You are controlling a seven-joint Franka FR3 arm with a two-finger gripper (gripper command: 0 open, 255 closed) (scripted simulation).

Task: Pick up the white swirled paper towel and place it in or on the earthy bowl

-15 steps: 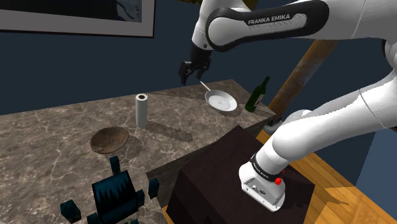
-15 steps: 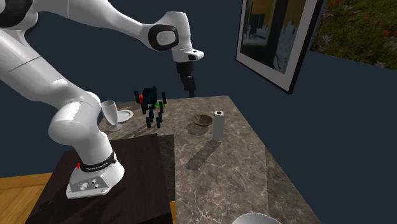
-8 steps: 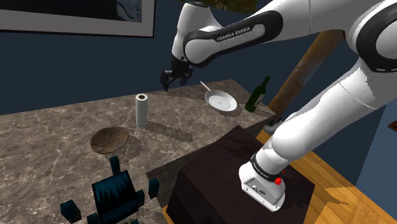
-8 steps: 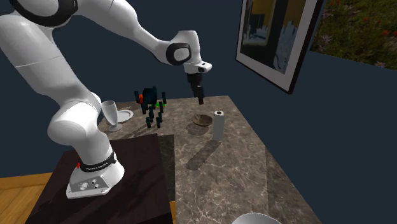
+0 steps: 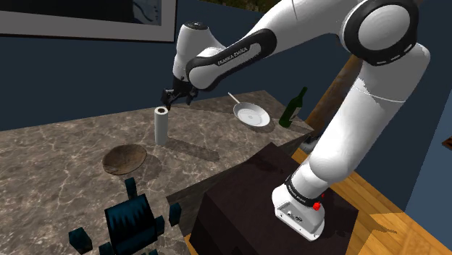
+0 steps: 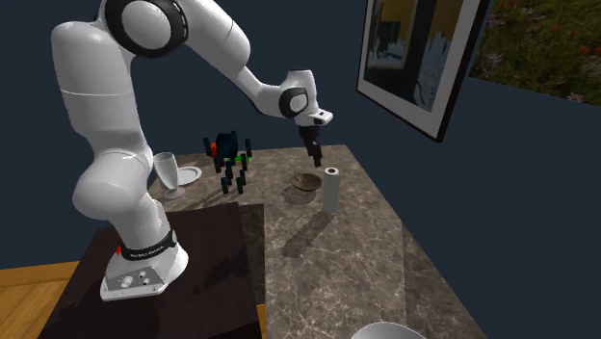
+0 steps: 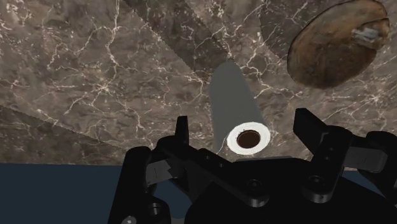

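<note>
A white paper towel roll (image 5: 160, 125) stands upright on the marble table (image 5: 65, 156), its hollow core facing up (image 7: 249, 139). A brown earthy bowl (image 5: 124, 158) lies beside it on the table, toward the shoulder view's lower left. The same roll (image 6: 330, 189) and bowl (image 6: 307, 181) appear in the second exterior view. My black gripper (image 5: 171, 97) hovers just above the roll's top, a little to its right in the shoulder view. Seen from the wrist, the gripper (image 7: 247, 133) is open, fingers apart on either side of the roll's top without touching it.
A white frying pan (image 5: 250, 114) and a green bottle (image 5: 293, 109) stand at the table's right end. A dark teal many-legged figure stands at the near edge. A wine glass (image 6: 167, 175) and small plate (image 6: 186, 175) lie near the stand. A framed picture (image 6: 421, 60) hangs on the wall.
The arm has swung left across the table in the shoulder view, carrying the gripper from near the pan to just above the paper towel roll. Roll and bowl stayed put.
</note>
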